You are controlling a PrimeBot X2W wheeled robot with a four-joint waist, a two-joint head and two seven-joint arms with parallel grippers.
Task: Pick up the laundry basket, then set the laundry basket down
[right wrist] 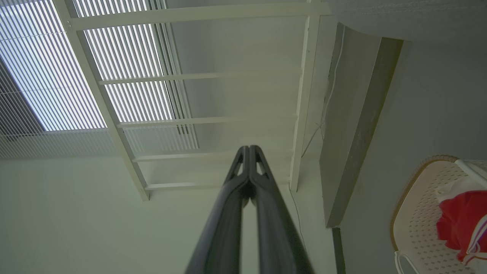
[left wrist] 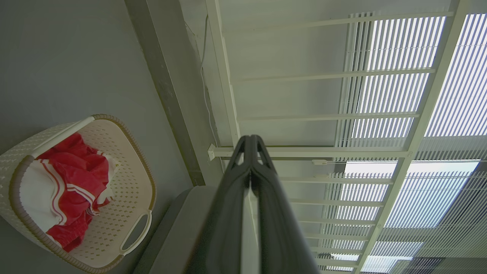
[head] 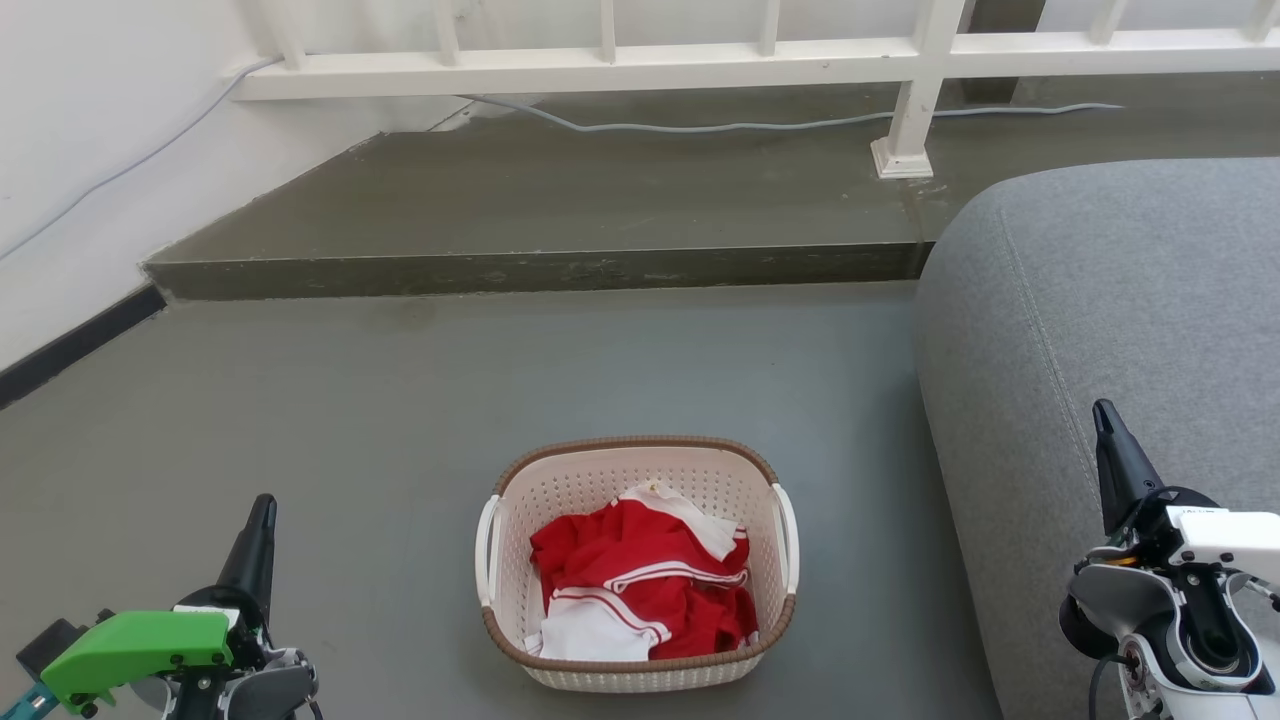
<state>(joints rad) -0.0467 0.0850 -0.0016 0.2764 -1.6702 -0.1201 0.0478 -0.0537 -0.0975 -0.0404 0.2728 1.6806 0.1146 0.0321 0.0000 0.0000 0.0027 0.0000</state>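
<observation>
The laundry basket (head: pixel 600 480) stands on the grey floor at the bottom centre of the head view. It is cream-white and perforated, with a brown woven-look rim, two white side handles and red-and-white clothes (head: pixel 640 585) inside. The basket (left wrist: pixel 125 182) lies at the left of the left wrist view, and a part of the basket (right wrist: pixel 418 213) shows at the lower right of the right wrist view. My left gripper (head: pixel 263 505) is shut and empty, well left of the basket. My right gripper (head: pixel 1102 412) is shut and empty, far right of it, in front of the sofa. Fingertips meet in both wrist views (left wrist: pixel 250 137) (right wrist: pixel 249 147).
A grey sofa (head: pixel 1100 300) fills the right side, close to the basket. A raised concrete step (head: pixel 540 270) crosses behind, with a white railing (head: pixel 700 60) and a grey cable (head: pixel 700 127) on it. A white wall (head: pixel 80 150) runs along the left.
</observation>
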